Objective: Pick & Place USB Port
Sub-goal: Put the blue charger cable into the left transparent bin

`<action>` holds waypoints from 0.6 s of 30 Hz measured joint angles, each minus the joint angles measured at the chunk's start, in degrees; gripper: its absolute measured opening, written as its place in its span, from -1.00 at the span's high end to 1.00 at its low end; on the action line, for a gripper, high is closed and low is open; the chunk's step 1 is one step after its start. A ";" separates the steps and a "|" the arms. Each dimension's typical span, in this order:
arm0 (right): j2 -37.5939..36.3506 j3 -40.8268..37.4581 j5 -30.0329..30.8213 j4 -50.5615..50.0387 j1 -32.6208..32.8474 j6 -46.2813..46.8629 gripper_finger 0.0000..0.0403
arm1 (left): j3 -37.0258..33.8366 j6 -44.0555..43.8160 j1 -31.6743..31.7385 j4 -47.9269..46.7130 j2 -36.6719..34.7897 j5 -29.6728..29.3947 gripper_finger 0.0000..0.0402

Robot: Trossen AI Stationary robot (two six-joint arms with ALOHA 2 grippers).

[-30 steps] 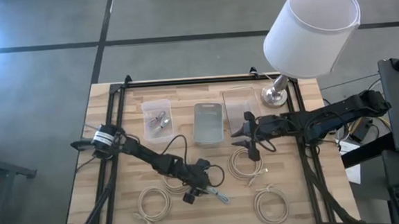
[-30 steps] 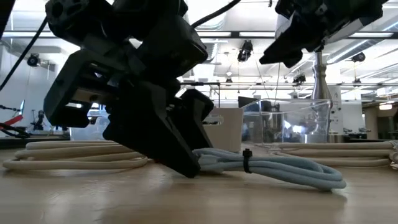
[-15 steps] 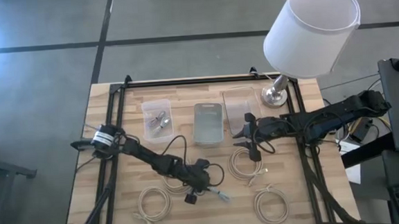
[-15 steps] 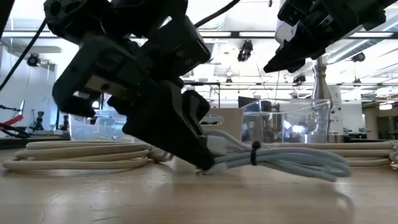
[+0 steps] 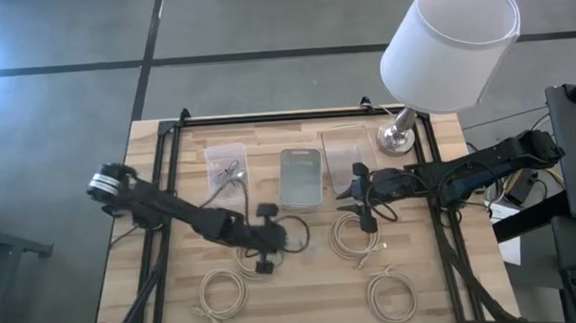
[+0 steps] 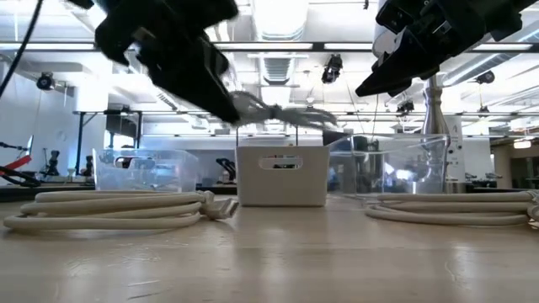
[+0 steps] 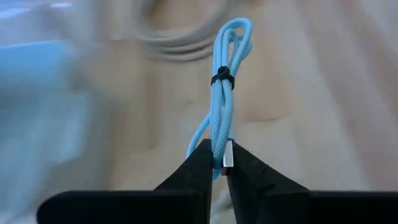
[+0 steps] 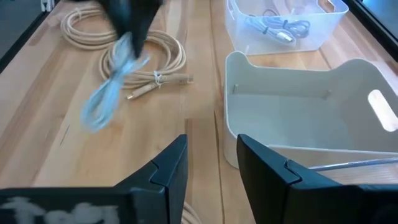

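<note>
Jaws of left gripper (image 7: 217,163) clamped on metal plug of pale blue braided USB cable (image 7: 225,93), folded into a hank, bound by 1 dark tie, lifted clear of wooden slat table (image 5: 166,289). Jaws of right gripper (image 8: 210,163) parted, empty, beside opaque white rounded bin (image 5: 301,178). Clear plastic bin (image 5: 226,171) holding cables; cream cable coils (image 5: 221,294) on tabletop. No legible writing.

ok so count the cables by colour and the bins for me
beige cable coils: 4
blue cable bundle, in the left gripper: 1
pale cables in a clear bin: 2
bins: 3
total: 10
</note>
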 joint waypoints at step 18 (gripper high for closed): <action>0.00 0.02 -0.02 0.03 0.00 0.96 0.37 | -4.17 -31.26 2.76 -45.46 -26.58 -24.88 0.82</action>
